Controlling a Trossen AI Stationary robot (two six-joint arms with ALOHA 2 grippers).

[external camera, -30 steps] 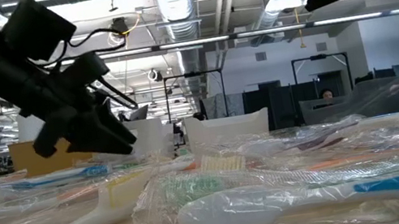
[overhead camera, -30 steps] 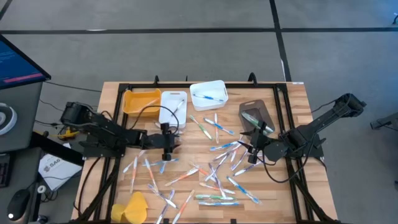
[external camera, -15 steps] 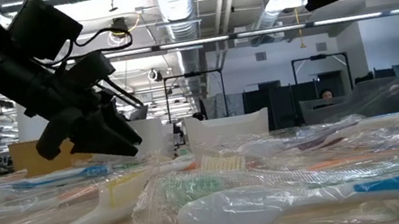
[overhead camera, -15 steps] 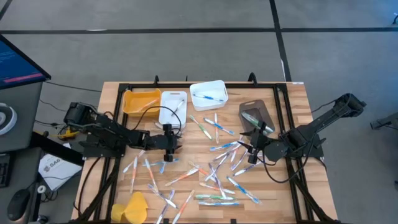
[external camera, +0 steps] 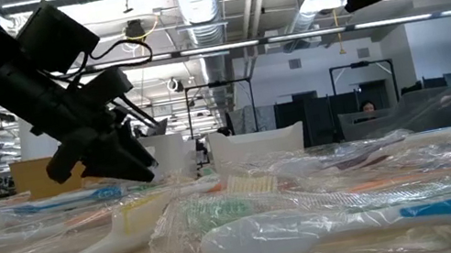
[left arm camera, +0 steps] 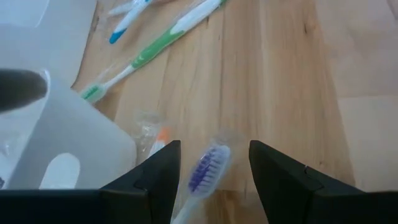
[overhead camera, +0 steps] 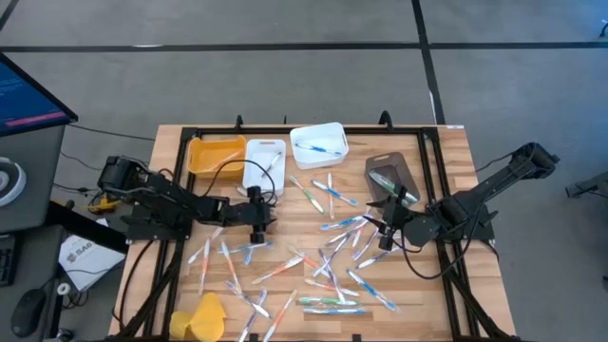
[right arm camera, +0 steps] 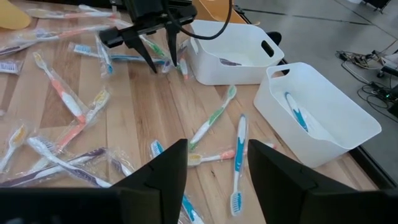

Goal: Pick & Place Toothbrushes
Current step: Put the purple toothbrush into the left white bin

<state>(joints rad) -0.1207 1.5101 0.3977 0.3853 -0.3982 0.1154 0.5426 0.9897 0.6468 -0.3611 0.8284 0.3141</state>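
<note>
The left gripper (overhead camera: pixel 258 218) is held over the wooden table (overhead camera: pixel 437 285) just beside the near end of the white tray (overhead camera: pixel 264 163), and a toothbrush with purple bristles (left arm camera: pixel 202 173) lies between its two dark fingers (left arm camera: pixel 155 177), its head showing in the gap in the left wrist view. In the right wrist view the same gripper (right arm camera: pixel 163 57) is seen farther off, fingers pointed down at the table, with a thin wrapped brush lying between them. In the low view it (external camera: pixel 111 161) hangs above the clutter of wrapped brushes.

The right gripper (overhead camera: pixel 383 231) is held well above the right part of the scatter, near the brown tray (overhead camera: pixel 385 171); its fingers (right arm camera: pixel 155 174) stand apart and nothing is seen between them, only bare table and loose brushes ahead.

Nearest the table's front edge, the yellow lump (overhead camera: pixel 199 316) lies at the left corner, and a row of green and blue toothbrushes (overhead camera: pixel 332 304) lies beside it toward the middle. Farther in, the loose toothbrushes (overhead camera: pixel 323 258) are spread across the centre of the table, orange, blue, green and white handles crossing one another in clear wrappers. Beyond them, near the far edge, the orange bin (overhead camera: pixel 215 154), the white tray and the white bin (overhead camera: pixel 318 144) stand in a row, touching or nearly so. A blue-handled brush (overhead camera: pixel 319 147) lies inside the white bin. A green brush (overhead camera: pixel 384 180) is seen on the brown tray.
</note>
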